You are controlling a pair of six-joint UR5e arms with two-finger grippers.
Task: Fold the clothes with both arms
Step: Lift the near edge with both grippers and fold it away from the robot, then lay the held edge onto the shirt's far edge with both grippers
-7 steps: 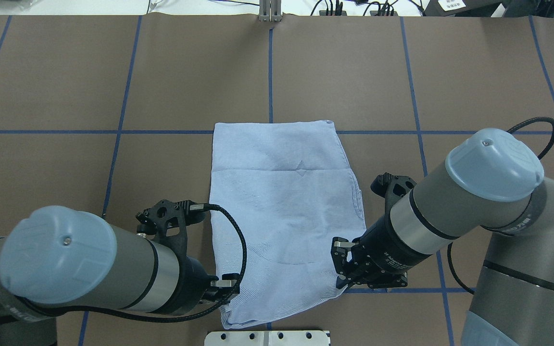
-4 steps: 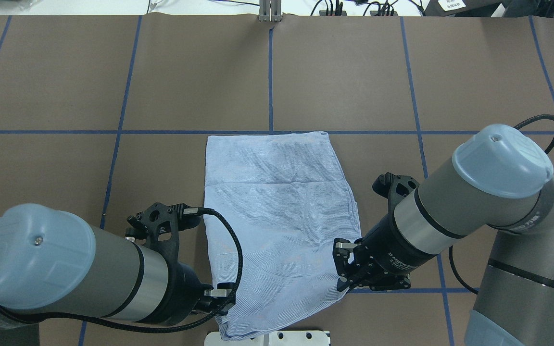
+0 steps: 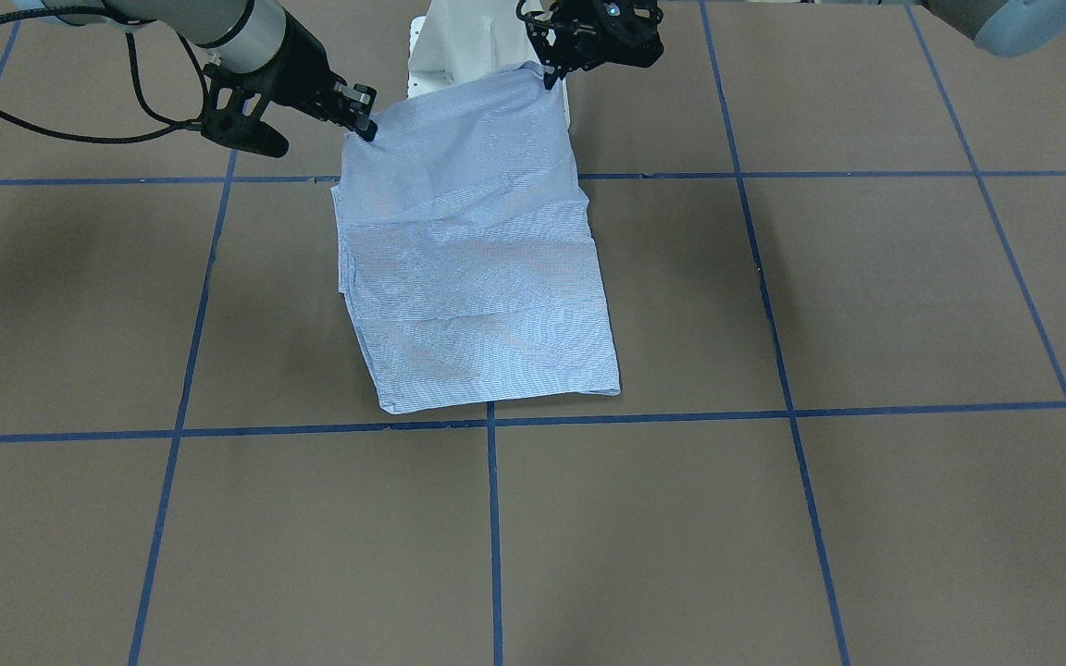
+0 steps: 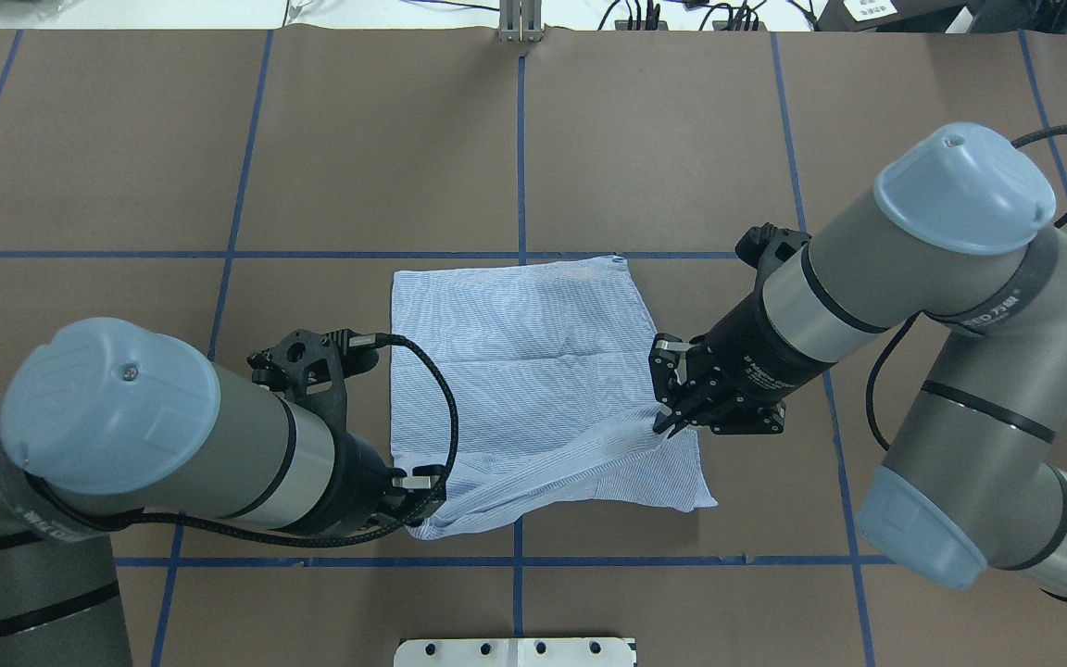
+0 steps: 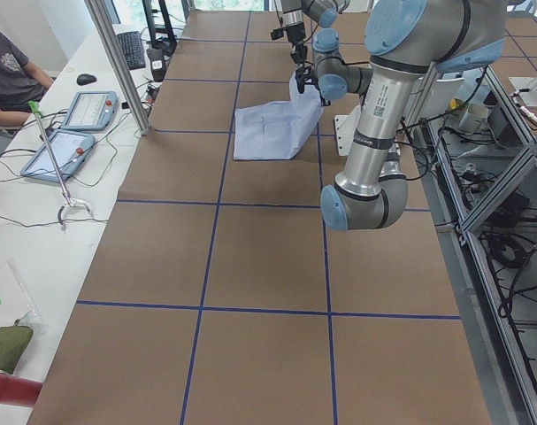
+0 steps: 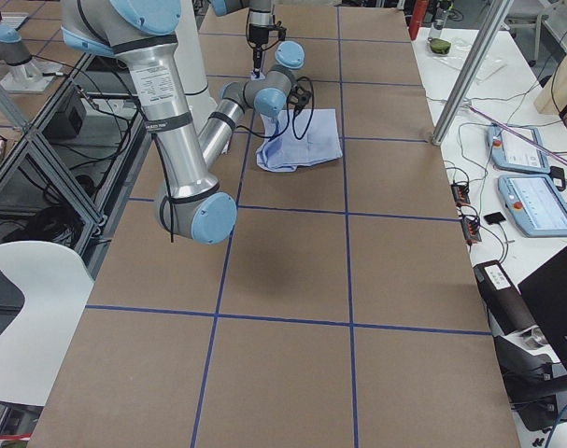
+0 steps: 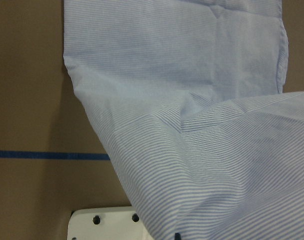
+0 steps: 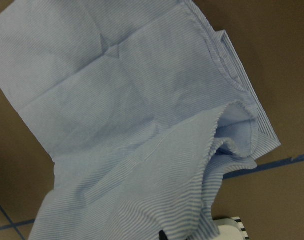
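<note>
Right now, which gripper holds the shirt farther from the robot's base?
The right gripper; it pinches the shirt farther forward on the table, while the left gripper holds its corner closer to the base.

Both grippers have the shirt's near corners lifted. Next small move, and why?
Probably carry both corners forward, away from the robot, toward the far edge. The left gripper and right gripper each pinch a lifted near corner of the shirt, whose far half lies flat.
</note>
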